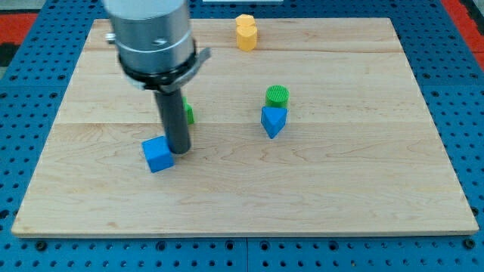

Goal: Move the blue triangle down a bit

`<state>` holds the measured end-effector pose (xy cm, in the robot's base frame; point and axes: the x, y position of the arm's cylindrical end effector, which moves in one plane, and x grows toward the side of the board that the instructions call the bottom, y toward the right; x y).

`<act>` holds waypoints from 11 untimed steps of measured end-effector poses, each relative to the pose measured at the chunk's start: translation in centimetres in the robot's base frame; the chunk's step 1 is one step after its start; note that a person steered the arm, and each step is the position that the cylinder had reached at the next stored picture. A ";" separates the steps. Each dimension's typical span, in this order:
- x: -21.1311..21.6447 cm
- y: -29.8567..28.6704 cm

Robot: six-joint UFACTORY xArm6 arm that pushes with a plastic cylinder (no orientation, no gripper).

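The blue triangle [273,122] sits near the board's middle, just below and touching a green round block [277,95]. My tip [179,151] is well to the left of the triangle, at the upper right edge of a blue cube [157,155]. The rod partly hides another green block [187,112] behind it.
A yellow block [246,32] stands near the top edge of the wooden board [363,166]. The arm's grey metal body [151,38] covers the board's upper left. A blue pegboard surface surrounds the board.
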<state>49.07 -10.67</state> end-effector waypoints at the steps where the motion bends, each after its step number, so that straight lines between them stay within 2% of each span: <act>1: 1.7 -2.1; 2: 3.6 -3.3; 3: 2.9 -0.2; 5: 0.0 15.8; 6: -3.1 21.6; 9: -7.2 18.3; 10: -4.6 17.2; 11: -4.0 16.0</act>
